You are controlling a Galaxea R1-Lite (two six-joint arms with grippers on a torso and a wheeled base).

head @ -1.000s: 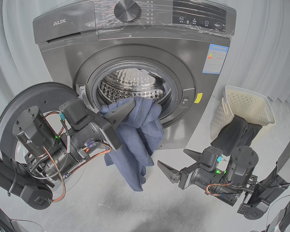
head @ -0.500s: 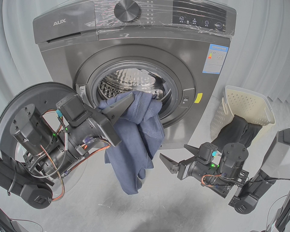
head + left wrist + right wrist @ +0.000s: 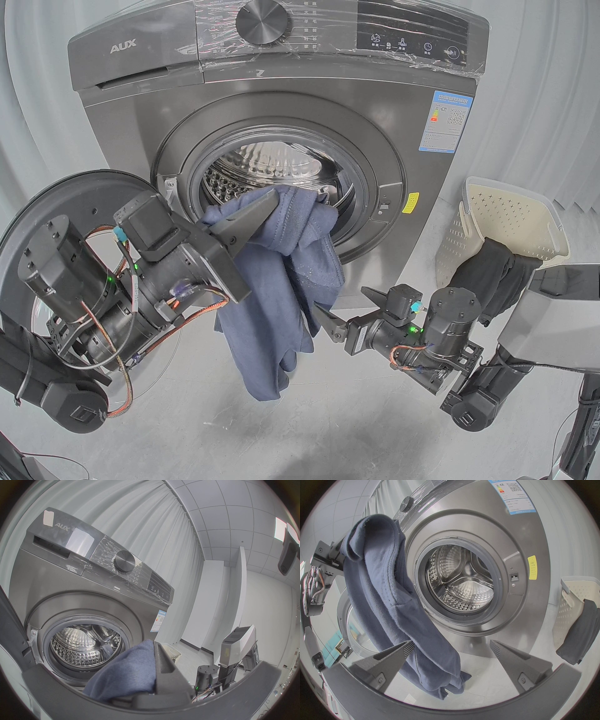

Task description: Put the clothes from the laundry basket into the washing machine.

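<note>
The step in hand is judged to be the loading of a blue garment into the washing machine. The garment is pinched by the left claw and held up at the lower lip of the open drum. Only its bunched top is level with the opening, and the long remainder hangs down before the machine's front. The door is swung fully open on the left. The right claw is held spread and empty, just beside the hanging folds and low over the floor.

A dark garment is draped over the rim of the laundry basket, which stands on the floor by the machine's right front corner. More loading is therefore thought to remain.

For the next move, the gripped top would need to be carried deeper past the door seal before release. The hanging tail would probably need to be gathered or lifted by the right claw, lest it be left trailing over the lip.
</note>
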